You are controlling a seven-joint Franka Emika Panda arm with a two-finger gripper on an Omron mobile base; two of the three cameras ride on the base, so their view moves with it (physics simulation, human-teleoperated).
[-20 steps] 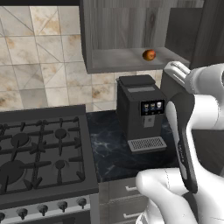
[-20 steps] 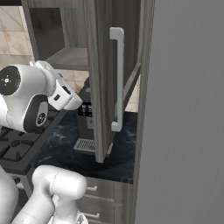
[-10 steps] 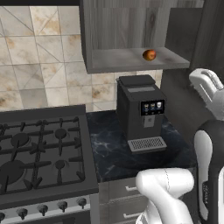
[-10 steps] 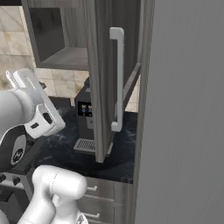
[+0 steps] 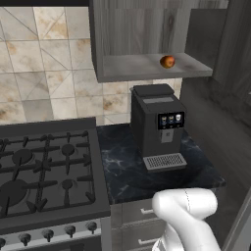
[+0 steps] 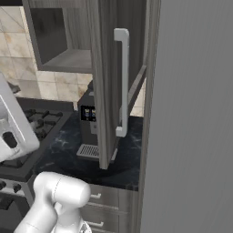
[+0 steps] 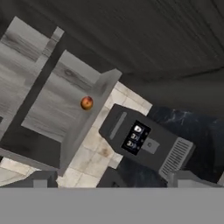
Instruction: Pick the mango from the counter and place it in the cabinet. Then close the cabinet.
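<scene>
Mango (image 5: pixel 167 61) sits on the cabinet (image 5: pixel 147 68) shelf near its right front edge, above the coffee machine (image 5: pixel 158 125) at the counter's (image 5: pixel 127 171) back. Right base view adds the cabinet door (image 6: pixel 107 82) standing open, bar handle (image 6: pixel 122 82) outward. Gripper (image 7: pixel 111 179) jaws spread, empty.

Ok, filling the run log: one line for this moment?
mango: on cabinet shelf | cabinet door: open | gripper: open, empty | next: close door

we find the cabinet (image 6: pixel 104 68) door hiding part of the coffee machine (image 6: pixel 88 119) in the right base view, and the cabinet's top is cut off.
</scene>
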